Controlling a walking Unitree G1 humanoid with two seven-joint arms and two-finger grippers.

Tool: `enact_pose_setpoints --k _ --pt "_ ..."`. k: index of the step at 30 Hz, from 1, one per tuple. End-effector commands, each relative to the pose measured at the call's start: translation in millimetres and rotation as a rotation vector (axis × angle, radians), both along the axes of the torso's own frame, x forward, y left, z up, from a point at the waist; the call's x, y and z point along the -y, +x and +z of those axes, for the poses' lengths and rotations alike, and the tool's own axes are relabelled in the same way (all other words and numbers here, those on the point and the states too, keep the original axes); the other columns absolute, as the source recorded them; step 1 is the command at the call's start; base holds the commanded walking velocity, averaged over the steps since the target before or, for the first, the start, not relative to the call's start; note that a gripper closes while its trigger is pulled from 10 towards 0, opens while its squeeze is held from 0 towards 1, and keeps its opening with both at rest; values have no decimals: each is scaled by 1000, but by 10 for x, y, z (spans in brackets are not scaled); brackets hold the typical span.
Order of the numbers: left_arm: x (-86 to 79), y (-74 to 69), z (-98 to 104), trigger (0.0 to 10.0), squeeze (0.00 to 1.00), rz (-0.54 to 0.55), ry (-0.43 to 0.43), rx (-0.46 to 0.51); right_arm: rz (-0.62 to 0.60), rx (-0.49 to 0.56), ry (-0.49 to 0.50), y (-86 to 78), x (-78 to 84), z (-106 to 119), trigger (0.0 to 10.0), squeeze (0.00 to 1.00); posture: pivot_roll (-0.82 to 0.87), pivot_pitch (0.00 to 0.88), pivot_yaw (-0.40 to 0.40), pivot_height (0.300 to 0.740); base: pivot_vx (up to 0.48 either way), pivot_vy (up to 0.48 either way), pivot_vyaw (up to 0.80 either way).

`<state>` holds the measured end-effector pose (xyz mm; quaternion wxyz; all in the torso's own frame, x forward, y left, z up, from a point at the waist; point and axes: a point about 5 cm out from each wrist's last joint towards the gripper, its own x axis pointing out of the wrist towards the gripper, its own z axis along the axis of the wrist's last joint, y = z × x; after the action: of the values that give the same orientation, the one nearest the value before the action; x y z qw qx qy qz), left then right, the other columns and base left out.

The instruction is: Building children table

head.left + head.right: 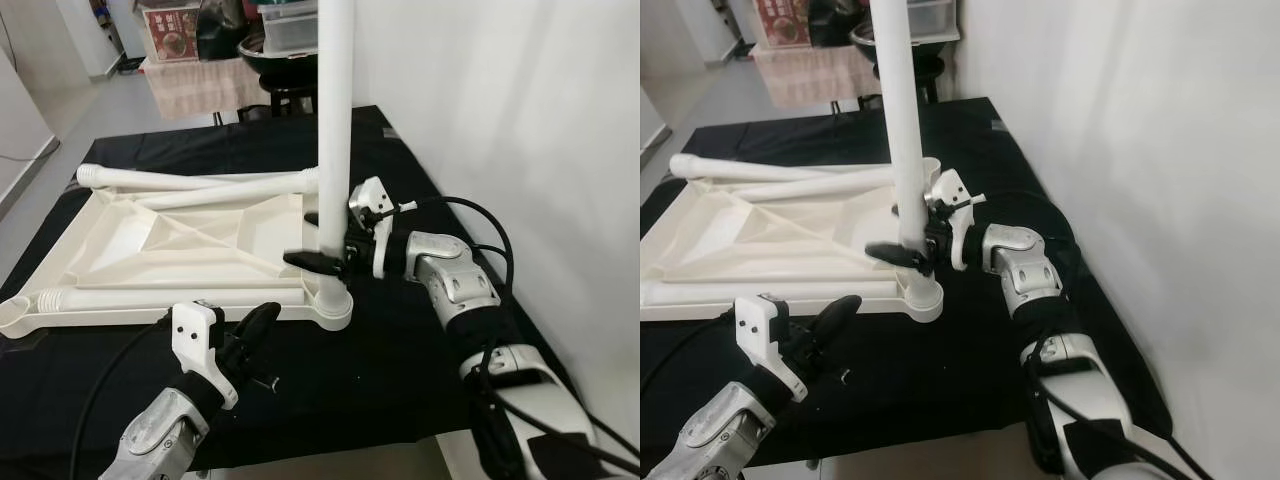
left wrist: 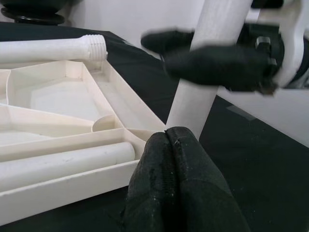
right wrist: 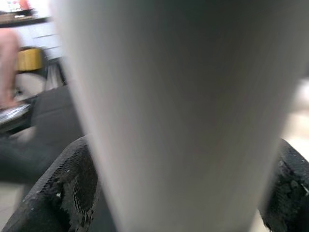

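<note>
The white children's table top lies upside down on a black cloth. One white leg stands upright in its near right corner socket. My right gripper is open around this leg just above the socket, and the leg sits between its black fingers in the right wrist view. My left gripper is shut on nothing and hovers low over the cloth, just in front of the top's near edge and left of the socket. Its tips point at the base of the leg.
Two loose legs lie across the far side of the top and another leg lies along its near edge. A white wall runs close on the right. The cloth's front edge is near. Furniture and boxes stand beyond.
</note>
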<state>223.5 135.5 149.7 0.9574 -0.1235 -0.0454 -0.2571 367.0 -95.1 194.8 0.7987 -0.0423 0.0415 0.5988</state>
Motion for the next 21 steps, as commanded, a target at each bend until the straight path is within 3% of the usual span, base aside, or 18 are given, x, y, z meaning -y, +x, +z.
enact_pose_setpoints --k 1,2,3,4,5,7,10,11,14,15,16,17,18,19,21 --pt "3 -8 -25 10000 0 2 13 -6 78 -21 5 -7 -78 30 9490 0 -71 38 21 740 0 0 0" --pt "3 -8 -25 10000 0 2 13 -6 78 -21 5 -7 -78 30 9490 0 -71 38 21 740 0 0 0" --pt "6 -10 -22 10000 0 1 12 -5 70 -35 7 12 -61 19 5373 0 -67 41 21 740 0 0 0" --pt "6 -10 -22 10000 0 1 12 -5 70 -35 7 12 -61 19 5373 0 -67 41 21 740 0 0 0" --pt "8 -13 -19 10000 0 1 12 -4 64 -42 2 24 -37 -5 0 0 -63 43 22 740 0 0 0" --pt "10 -17 -14 10000 0 1 11 -3 51 -50 0 32 -12 -29 0 0 -64 46 22 740 0 0 0" --pt "22 -28 -5 10000 0 -1 8 -2 -97 -2 -7 94 82 -67 0 0 -59 53 15 740 0 0 0" --pt "22 -28 -5 10000 0 -1 8 -2 -97 -2 -7 94 82 -67 0 0 -59 53 15 740 0 0 0" --pt "21 -44 6 10000 0 -1 6 0 -321 4 -98 129 241 -228 0 0 -52 72 0 740 0 0 0" --pt "17 -52 7 10000 0 -1 7 0 -537 1 -120 180 322 -281 0 0 -50 74 -5 740 0 0 0" --pt "14 -60 4 10000 0 -1 8 0 -906 -9 -48 215 462 -289 0 0 -49 74 -11 740 0 0 0" --pt "12 -66 9 10000 0 -2 8 1 -1170 -42 0 202 608 -308 0 0 -43 72 -21 740 0 0 0" --pt "12 -66 9 10000 0 -2 8 1 -1170 -42 0 202 608 -308 0 0 -43 72 -21 740 0 0 0" --pt "-7 -63 16 10000 0 -2 7 1 -1115 -44 17 -22 409 -381 0 0 -48 104 14 740 0 0 0" --pt "-23 -51 15 10000 0 0 14 -1 -838 -43 44 -463 -48 -429 0 0 -70 85 34 740 0 0 0"
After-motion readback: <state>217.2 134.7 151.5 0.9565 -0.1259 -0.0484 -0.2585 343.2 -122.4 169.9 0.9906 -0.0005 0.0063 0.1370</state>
